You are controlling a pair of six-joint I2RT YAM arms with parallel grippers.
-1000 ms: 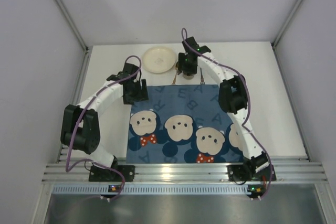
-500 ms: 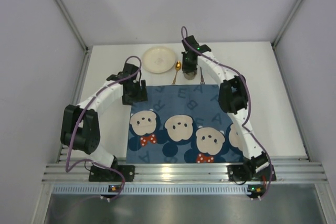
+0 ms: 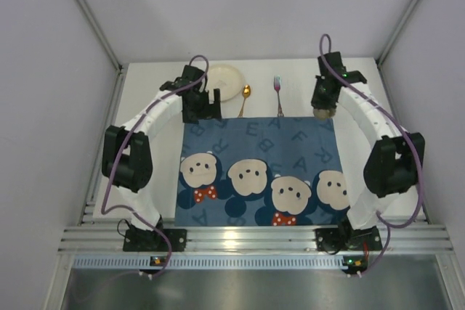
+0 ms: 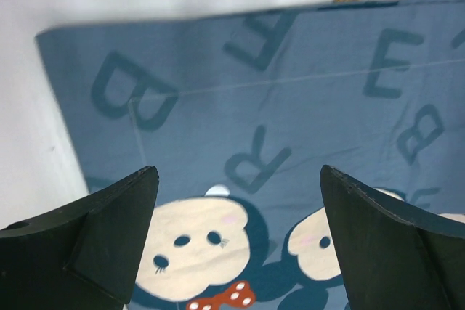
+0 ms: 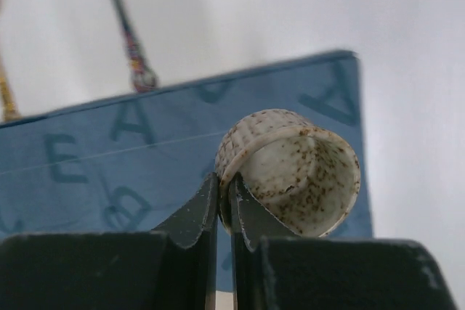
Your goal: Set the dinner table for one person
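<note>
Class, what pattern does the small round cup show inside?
The small round cup is cream, speckled brown; right wrist view.

The right pincer [image 5: 224, 192] is closed tight on the wall of a small cream cup [image 5: 298, 172] with brown speckles, its open mouth facing the camera. Behind the cup lies the right corner of a blue placemat [image 5: 109, 157] printed with letters. On the white surface [image 5: 290, 12] beyond, a fork [image 5: 127, 30] handle reaches the placemat's edge, and a gold spoon [image 5: 6, 96] shows at the far left.
</note>
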